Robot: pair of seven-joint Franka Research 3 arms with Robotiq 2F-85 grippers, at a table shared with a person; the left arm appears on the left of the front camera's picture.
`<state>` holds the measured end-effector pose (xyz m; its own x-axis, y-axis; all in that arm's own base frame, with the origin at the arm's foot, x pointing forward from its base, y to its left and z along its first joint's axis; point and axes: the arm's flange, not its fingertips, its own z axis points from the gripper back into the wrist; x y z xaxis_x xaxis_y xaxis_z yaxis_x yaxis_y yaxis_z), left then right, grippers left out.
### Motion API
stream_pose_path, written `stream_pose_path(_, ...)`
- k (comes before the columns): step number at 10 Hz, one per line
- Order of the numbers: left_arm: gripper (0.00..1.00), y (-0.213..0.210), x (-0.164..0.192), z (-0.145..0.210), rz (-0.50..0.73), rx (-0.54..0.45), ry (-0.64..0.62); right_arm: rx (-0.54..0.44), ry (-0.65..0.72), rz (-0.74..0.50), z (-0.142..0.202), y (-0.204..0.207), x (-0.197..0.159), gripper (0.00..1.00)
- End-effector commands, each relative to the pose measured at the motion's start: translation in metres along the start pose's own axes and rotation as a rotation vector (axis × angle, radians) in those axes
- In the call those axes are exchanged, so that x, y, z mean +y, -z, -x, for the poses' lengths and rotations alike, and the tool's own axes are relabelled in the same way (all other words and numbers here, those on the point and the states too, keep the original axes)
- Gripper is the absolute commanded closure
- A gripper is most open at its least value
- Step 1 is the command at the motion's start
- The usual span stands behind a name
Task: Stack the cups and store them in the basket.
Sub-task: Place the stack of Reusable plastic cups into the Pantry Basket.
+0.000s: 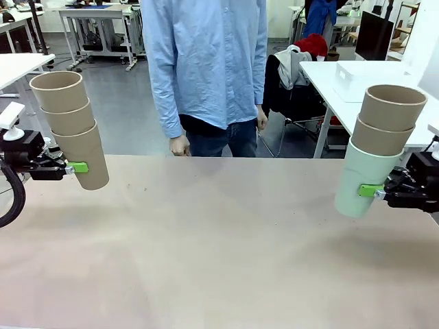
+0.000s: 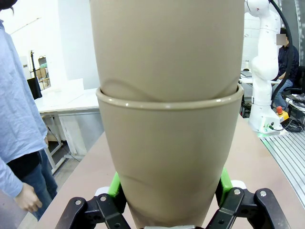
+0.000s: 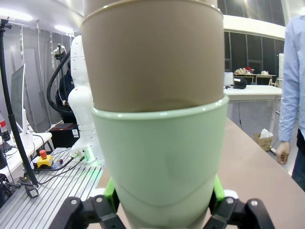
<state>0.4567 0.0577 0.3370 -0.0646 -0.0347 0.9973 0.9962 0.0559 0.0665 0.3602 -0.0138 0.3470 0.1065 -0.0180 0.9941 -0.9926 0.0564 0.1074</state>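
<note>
The left tool [image 1: 81, 168] pinches the lowest of three tall, tapered, matte kraft-brown cups [image 1: 72, 127] nested into one stack. Its green pads [image 2: 116, 183] press on opposite sides of that cup, close to the base. The stack rises from between the fingers and leans back over the tool, with the open mouth uppermost. The base hangs just past the fingertips, clear of the pale beige worktop [image 1: 219, 253]. In the left wrist view the gripped cup rises from between the two pads, and the next cup sits inside its rim.

The right tool [image 1: 367, 192] pinches a pale mint-green tapered cup [image 1: 363, 171] low on its wall, one green pad on each side. Two more kraft-brown tapered cups [image 1: 387, 116] are nested inside it, one within the other, above the tool. This stack also tilts back toward its own tool, and its base is lifted off the worktop. In the right wrist view the mint-green cup [image 3: 162, 157] stands between the pads, with a brown cup seated in its mouth.

The two stacks are well apart, each at its own tool. Beyond both tools, at the far edge of the worktop, stands a person in a light-blue shirt [image 1: 206, 62]. One hand [image 1: 180, 145] hangs at the person's side.
</note>
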Motion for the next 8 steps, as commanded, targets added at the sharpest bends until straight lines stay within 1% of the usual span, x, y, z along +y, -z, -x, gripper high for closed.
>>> stream_pose_path(1,0.15,0.0001,0.0,-0.0042,0.004,-0.005,0.012,0.0,-0.01,-0.001,-0.0043,0.0001,0.0009,0.13)
stream_pose_path(8,0.15,0.0001,0.0,-0.0042,0.004,-0.005,0.012,0.0,-0.01,-0.001,-0.0043,0.0001,0.0009,0.13)
